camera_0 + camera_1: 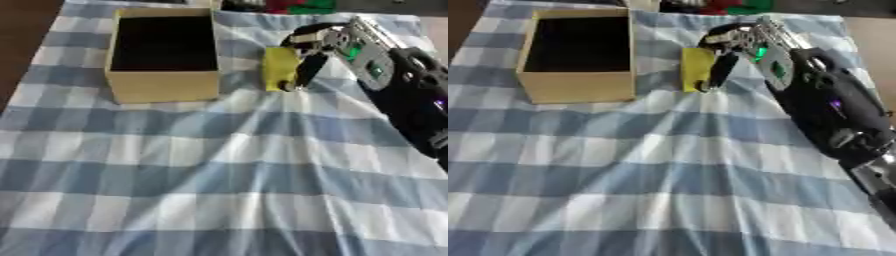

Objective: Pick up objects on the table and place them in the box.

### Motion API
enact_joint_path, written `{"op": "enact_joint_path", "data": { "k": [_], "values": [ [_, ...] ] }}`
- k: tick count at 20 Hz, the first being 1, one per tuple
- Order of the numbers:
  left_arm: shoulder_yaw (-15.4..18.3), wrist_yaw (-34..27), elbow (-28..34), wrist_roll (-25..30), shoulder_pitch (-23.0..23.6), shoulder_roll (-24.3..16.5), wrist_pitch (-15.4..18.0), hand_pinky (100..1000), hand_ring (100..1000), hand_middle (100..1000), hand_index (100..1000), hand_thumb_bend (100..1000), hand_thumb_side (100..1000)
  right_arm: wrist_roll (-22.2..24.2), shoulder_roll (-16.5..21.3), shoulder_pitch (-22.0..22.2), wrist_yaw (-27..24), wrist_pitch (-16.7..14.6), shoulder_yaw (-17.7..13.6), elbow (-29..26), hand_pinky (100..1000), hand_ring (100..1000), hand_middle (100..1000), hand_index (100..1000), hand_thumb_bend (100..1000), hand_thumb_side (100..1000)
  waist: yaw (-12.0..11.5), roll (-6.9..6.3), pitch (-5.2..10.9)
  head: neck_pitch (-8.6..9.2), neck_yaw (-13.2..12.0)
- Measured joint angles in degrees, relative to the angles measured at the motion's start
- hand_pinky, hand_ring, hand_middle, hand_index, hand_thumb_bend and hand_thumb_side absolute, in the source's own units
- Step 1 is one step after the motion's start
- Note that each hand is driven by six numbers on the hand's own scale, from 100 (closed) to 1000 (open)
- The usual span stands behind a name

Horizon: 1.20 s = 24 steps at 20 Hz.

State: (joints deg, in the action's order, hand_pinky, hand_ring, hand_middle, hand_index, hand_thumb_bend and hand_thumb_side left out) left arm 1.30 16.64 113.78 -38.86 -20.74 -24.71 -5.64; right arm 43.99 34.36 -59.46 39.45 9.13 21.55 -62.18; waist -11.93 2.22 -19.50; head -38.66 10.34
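Right hand closes on a yellow object beside the open box.

Nearest the camera lies the blue-and-white checked cloth [219,190], rumpled into long folds that run up toward the middle of the table. Further in, the black right arm [833,115] enters from the right side and reaches up and leftward. At its end, the right hand [732,47] has its fingers curled down over the yellow object [279,67], a flat-sided block standing upright on the cloth; dark fingers [308,70] press against its right face. Just to the left of the block, apart from it, sits the tan cardboard box [164,85], open at the top with a dark inside. Beyond the cloth's far edge, red and green items [297,6] show dimly. The left hand appears in neither view.
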Motion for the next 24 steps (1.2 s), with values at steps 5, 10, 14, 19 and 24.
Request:
{"op": "enact_joint_path", "data": {
  "k": [5, 10, 14, 19, 24],
  "values": [
    [0.0, 0.0, 0.0, 0.0, 0.1, 0.0, 0.0, 956, 679, 521, 752, 100, 295, 2.6, 1.0, -0.6, -1.0, 0.1, 0.0, -2.8, 939, 956, 714, 778, 100, 100, 0.5, 0.01, 0.14, -0.01, -0.2],
    [0.0, 0.0, 0.0, 0.0, 0.1, 0.0, 0.0, 956, 679, 521, 752, 100, 295, 4.7, 1.9, -1.2, -2.4, 0.4, -0.4, -4.9, 940, 966, 821, 789, 100, 100, 0.8, 0.03, 0.64, -0.01, -0.3],
    [0.0, 0.0, 0.0, 0.0, 0.0, 0.0, -0.1, 956, 680, 522, 752, 100, 294, 5.4, 2.2, -1.6, -3.3, 1.0, -0.7, -6.2, 938, 961, 800, 766, 100, 100, 0.9, 0.05, 0.84, -0.01, -0.4],
    [0.0, 0.0, 0.0, 0.2, 0.0, 0.0, -0.2, 955, 683, 523, 752, 100, 293, 5.4, 2.3, -3.0, -4.7, 2.1, -1.2, -7.8, 941, 963, 810, 776, 100, 109, 0.9, 0.02, 0.99, -0.01, -0.5],
    [0.0, 0.0, 0.0, 0.2, 0.0, 0.0, -0.2, 955, 684, 523, 753, 100, 293, 5.3, 2.2, -4.6, -5.3, 2.7, -1.6, -8.2, 947, 980, 870, 841, 100, 149, 0.6, 0.02, 1.15, -0.01, -0.5]
  ]
}}
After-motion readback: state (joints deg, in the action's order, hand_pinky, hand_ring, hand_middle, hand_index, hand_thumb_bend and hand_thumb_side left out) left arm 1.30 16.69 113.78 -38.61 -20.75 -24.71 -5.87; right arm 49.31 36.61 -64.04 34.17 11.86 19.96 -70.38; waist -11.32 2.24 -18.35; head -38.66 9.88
